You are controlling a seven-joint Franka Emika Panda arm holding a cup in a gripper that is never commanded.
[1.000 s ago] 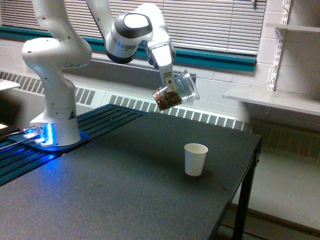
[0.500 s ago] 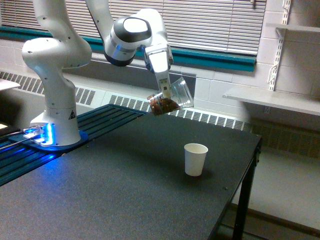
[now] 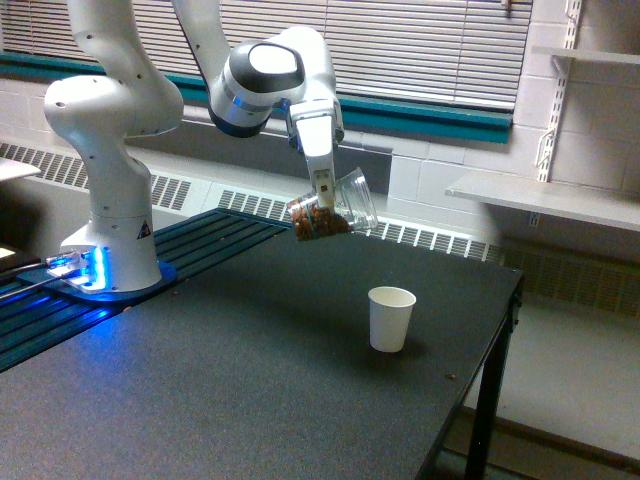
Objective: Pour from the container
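My gripper is shut on the container, a clear plastic cup held in the air above the table. The cup is tilted, its open mouth pointing up and toward the exterior view's right. Brown nuts lie in its lower end at the exterior view's left. A white paper cup stands upright on the black table, below the container and toward the exterior view's right. The container hangs well above it and does not touch it.
The arm's white base stands at the exterior view's left on a blue-lit plate. The table's edge drops off at the exterior view's right. A radiator and a window with blinds lie behind. Grey shelves hang on the wall.
The gripper and the container have turned slightly. The white paper cup has stayed in place.
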